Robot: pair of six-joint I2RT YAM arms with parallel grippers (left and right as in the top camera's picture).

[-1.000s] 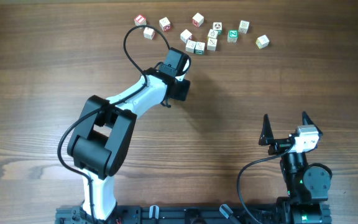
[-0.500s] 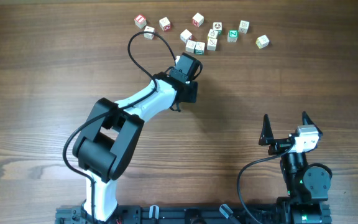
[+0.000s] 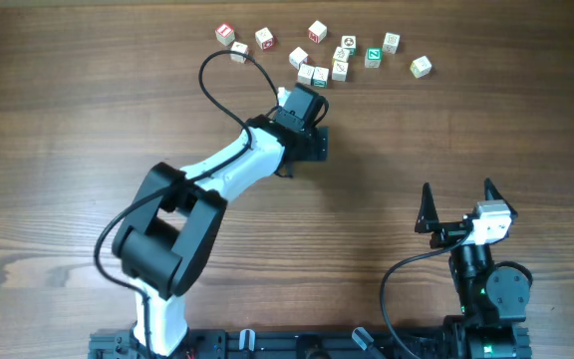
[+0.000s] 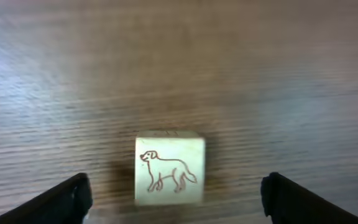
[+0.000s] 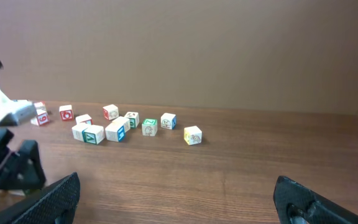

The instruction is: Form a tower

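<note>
The left end effector (image 4: 176,193) hung released, fingers wide on either side of a dog-printed cube (image 4: 169,169) sitting alone on the counter (image 4: 260,74). Only the left wrist view showed that cube; overhead, the arm hid it. Beyond, loose cubes (image 3: 317,31) lay scattered, none stacked, so no tower stood anywhere. The right end effector (image 3: 457,189) gaped empty, well apart.

Overhead view. The left arm (image 3: 229,170) is reaching diagonally across the wooden tabletop (image 3: 68,120) from its base at the near edge. Its wrist is hanging just short of a scatter of small printed cubes (image 3: 343,55) lying along the far side, and its jaws are hidden beneath the wrist. A teal-printed cube (image 3: 320,76) is sitting nearest the wrist. The right gripper (image 3: 458,204) is resting well apart at the near right, its jaws standing wide.
</note>
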